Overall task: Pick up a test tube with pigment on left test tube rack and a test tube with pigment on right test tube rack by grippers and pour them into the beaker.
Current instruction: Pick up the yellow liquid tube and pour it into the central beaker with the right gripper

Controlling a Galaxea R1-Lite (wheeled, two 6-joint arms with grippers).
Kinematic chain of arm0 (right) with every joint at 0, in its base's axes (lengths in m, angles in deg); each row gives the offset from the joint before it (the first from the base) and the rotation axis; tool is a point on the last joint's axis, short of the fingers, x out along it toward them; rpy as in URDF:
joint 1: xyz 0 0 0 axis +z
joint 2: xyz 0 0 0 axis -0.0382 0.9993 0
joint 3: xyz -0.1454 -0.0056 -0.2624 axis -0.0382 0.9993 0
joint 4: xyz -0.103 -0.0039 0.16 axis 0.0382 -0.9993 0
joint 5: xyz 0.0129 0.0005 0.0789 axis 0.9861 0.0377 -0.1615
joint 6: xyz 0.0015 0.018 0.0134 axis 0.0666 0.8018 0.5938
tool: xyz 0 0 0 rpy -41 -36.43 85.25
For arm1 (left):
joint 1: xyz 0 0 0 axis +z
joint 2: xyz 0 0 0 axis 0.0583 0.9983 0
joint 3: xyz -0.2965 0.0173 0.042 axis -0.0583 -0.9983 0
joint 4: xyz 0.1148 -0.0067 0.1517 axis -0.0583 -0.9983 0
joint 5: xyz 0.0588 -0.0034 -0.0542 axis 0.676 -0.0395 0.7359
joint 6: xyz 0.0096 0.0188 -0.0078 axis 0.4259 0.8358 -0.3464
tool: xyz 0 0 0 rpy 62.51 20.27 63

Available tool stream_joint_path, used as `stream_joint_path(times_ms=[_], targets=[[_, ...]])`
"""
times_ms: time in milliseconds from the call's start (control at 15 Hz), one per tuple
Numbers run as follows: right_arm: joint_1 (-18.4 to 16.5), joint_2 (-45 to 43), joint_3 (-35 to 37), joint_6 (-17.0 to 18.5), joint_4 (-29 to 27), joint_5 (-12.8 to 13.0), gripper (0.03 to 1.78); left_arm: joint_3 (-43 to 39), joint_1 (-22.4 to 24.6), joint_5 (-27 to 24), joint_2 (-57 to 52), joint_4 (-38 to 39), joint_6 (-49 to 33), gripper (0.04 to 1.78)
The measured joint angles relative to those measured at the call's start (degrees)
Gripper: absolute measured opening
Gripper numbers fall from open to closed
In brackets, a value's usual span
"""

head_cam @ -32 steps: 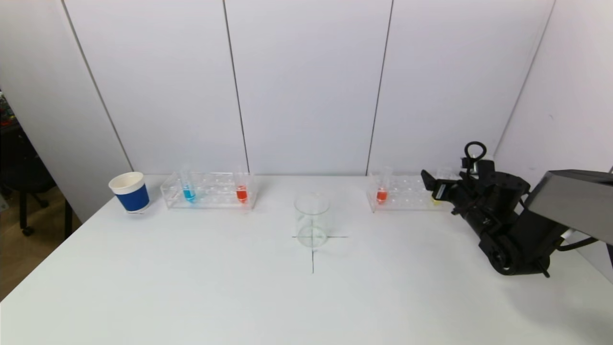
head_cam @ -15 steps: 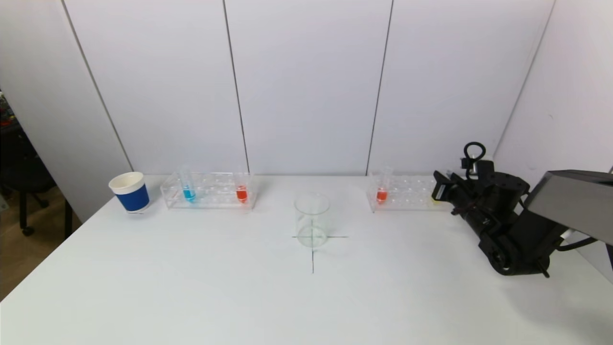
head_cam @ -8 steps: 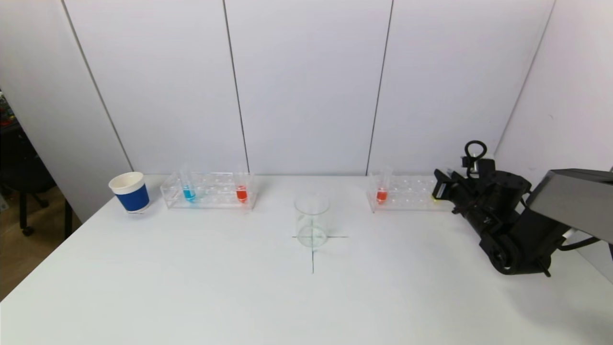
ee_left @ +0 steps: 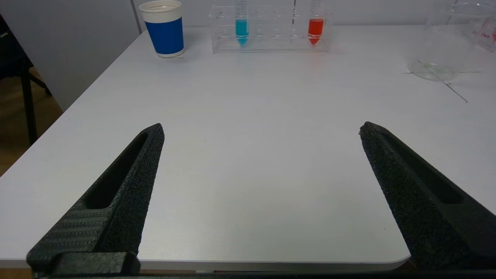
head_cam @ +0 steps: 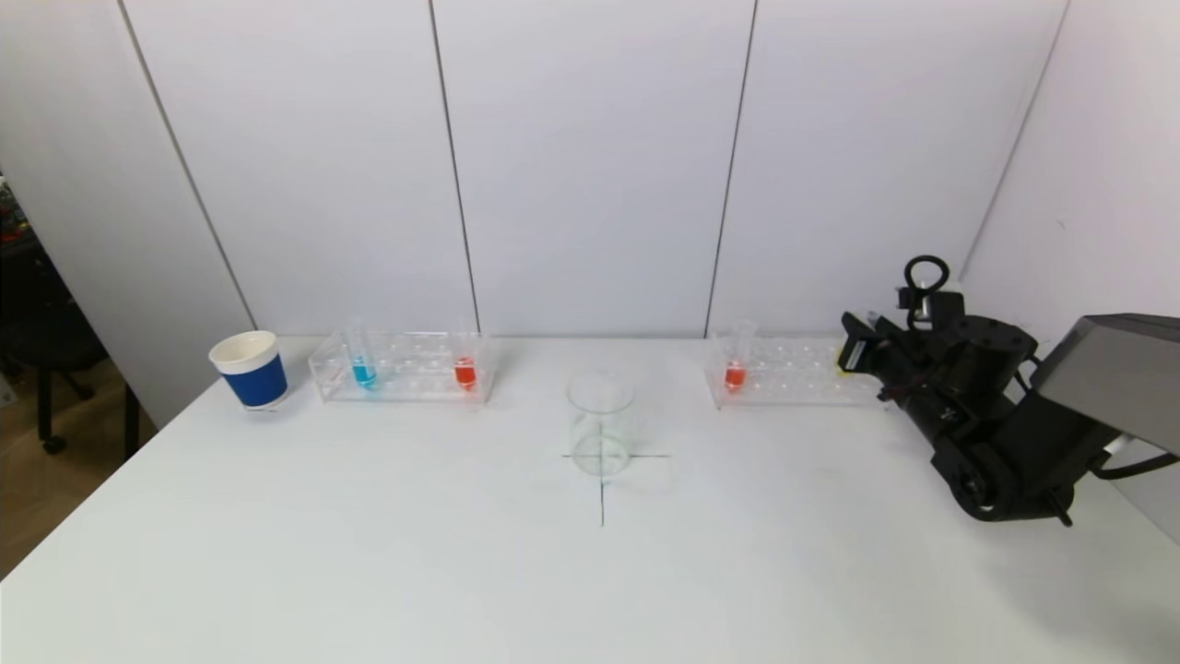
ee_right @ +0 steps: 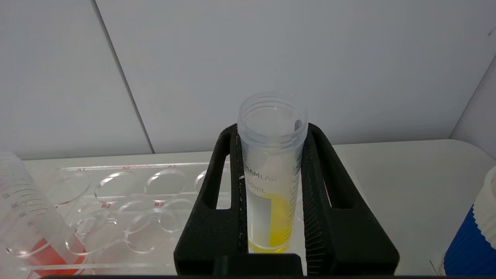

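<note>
Yellow pigment filled the bottom of the clear plastic test tube (ee_right: 272, 170), which stood upright between the two black fingers (ee_right: 215, 209) of the right gripper (ee_right: 272, 133), their jaws closed against its sides just below the open rim. That tube was at the right end of the clear acrylic right rack (head_cam: 784, 373), near the far right corner of the white tabletop (head_cam: 461, 572); whether its tip rested in a hole could not be told. A clear tube of red pigment (head_cam: 735, 369) stood at the rack's other end, with unfilled holes between. In the head view the right gripper (head_cam: 855, 355) reached in from the right edge.

An upright clear glass beaker (head_cam: 600, 424) sat on a thin black cross mark at the middle of the tabletop, well apart from both racks. Toward the far left corner stood the clear acrylic left rack (head_cam: 401, 369), holding a tube of blue pigment (head_cam: 362, 361) and a second tube of red pigment (head_cam: 465, 364). Just beside it, nearer the left edge, sat a blue paper cup with a white rim (head_cam: 249, 369).

At the near edge, the left gripper (ee_left: 261, 131) was held well above the tabletop with its jaws spread wide and nothing between them.
</note>
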State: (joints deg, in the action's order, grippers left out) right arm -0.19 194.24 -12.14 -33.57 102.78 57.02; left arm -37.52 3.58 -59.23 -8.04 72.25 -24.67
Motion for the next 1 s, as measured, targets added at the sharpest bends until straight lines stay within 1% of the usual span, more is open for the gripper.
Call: stream_joint_path(times_ms=[733,1000], targets=[[0.0,-4.0,0.3,-1.68,-0.78,0.0,0.46,0.0,0.0,0.0,0.0,0.0,-0.02,1.76],[0.69,-7.34,-1.32,-2.01,-6.03,-0.16,0.46,0.0,0.0,0.0,0.0,0.0,-0.02,1.76]])
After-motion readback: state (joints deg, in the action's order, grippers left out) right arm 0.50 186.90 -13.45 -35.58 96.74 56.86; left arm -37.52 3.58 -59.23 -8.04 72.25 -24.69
